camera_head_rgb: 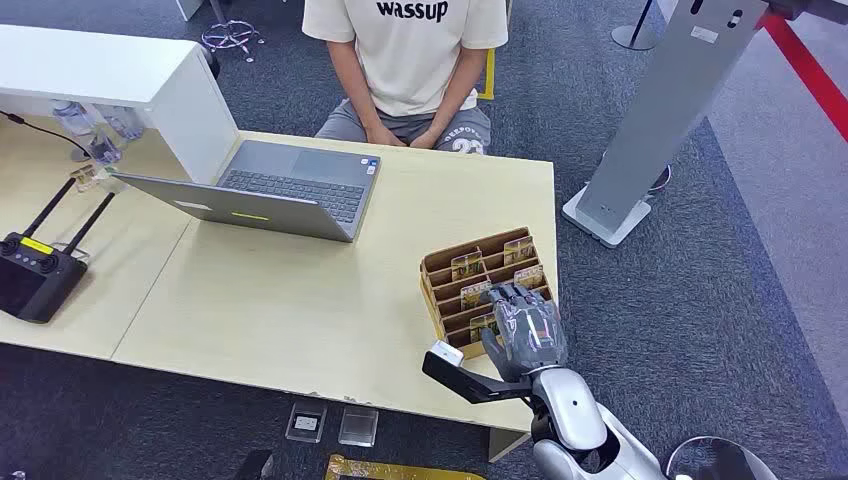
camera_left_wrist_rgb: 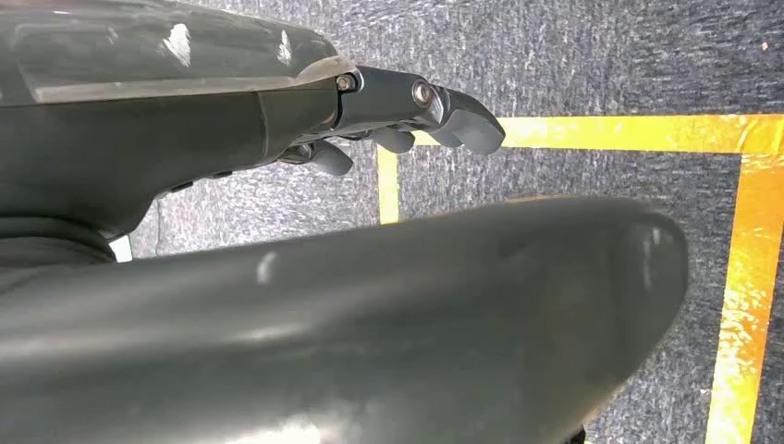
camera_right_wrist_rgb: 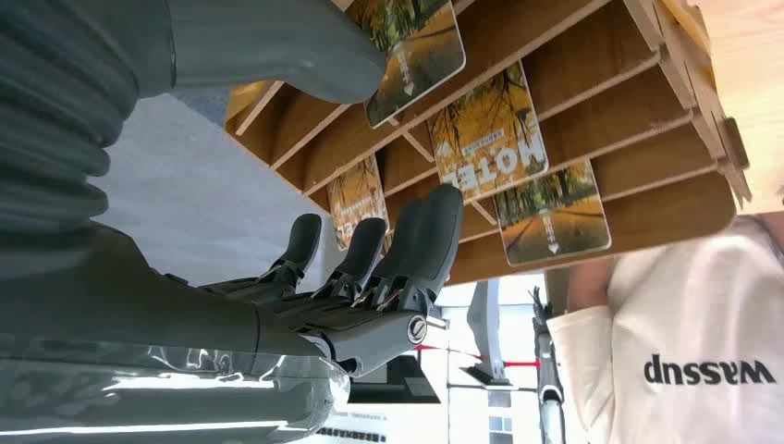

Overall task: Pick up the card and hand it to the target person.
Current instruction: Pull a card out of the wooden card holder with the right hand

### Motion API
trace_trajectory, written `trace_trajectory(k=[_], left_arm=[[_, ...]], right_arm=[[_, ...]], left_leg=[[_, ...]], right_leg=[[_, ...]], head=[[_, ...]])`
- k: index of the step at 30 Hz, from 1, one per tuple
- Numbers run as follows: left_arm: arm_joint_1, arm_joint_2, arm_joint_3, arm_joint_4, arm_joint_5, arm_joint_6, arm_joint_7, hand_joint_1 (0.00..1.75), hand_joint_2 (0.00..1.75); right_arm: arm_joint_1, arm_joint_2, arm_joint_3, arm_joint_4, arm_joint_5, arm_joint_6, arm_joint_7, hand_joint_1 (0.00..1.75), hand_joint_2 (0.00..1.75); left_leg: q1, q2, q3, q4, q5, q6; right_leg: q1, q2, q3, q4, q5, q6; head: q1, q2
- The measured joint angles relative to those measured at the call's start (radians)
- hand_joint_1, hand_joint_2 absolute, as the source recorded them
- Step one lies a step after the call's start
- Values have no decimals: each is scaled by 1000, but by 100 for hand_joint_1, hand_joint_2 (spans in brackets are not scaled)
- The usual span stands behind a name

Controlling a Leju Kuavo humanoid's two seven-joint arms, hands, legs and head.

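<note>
The right hand (camera_head_rgb: 527,330) is reaching over the near end of the card rack (camera_head_rgb: 441,270), which is sitting at the right end of the table (camera_head_rgb: 300,310). In the right wrist view the fingers (camera_right_wrist_rgb: 434,231) are lying extended and slightly spread in front of the rack's wooden slots, and the thumb (camera_right_wrist_rgb: 305,51) is sitting just beside the corner of one card (camera_right_wrist_rgb: 416,46); whether it is touching that card cannot be told. The hand is holding nothing. Several cards are standing in the rack's slots, among them one printed "HOTEL" (camera_right_wrist_rgb: 490,129), none lifted out. The left hand (camera_left_wrist_rgb: 407,111) is hanging over grey carpet marked with yellow tape (camera_left_wrist_rgb: 740,277), its fingers slightly curled and apart, gripping nothing. Beyond the rack, a person (camera_head_rgb: 410,60) in a cream T-shirt is sitting at the far edge of the table. A laptop (camera_head_rgb: 280,190) is lying open left of the rack, and a black controller (camera_head_rgb: 35,275) is resting further left.
</note>
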Motion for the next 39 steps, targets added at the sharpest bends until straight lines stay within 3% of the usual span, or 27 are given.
trace_trajectory(k=[11,23,27,32,36,39], left_arm=[[-8,0,0,0,-1,2,7,0,0],[-8,0,0,0,-5,2,9,0,0],[-8,0,0,0,-5,3,9,0,0],[-8,0,0,0,-5,3,9,0,0],[-8,0,0,0,-5,8,9,0,0],[-8,0,0,0,-5,11,9,0,0]], right_arm=[[-13,27,7,93,-11,-23,-22,90,175],[-28,47,9,146,-19,-39,-24,127,175],[-31,50,8,152,-20,-40,-24,106,175],[-32,50,8,154,-20,-40,-24,112,175],[-33,50,8,157,-22,-40,-24,97,175],[-33,50,8,162,-25,-39,-24,110,175]], left_leg=[[0,0,0,0,0,0],[0,0,0,0,0,0],[0,0,0,0,0,0],[0,0,0,0,0,0],[0,0,0,0,0,0],[0,0,0,0,0,0]], right_leg=[[0,0,0,0,0,0],[0,0,0,0,0,0],[0,0,0,0,0,0],[0,0,0,0,0,0],[0,0,0,0,0,0],[0,0,0,0,0,0]], head=[[-1,0],[0,0],[0,0],[-1,0],[-1,0],[0,0]])
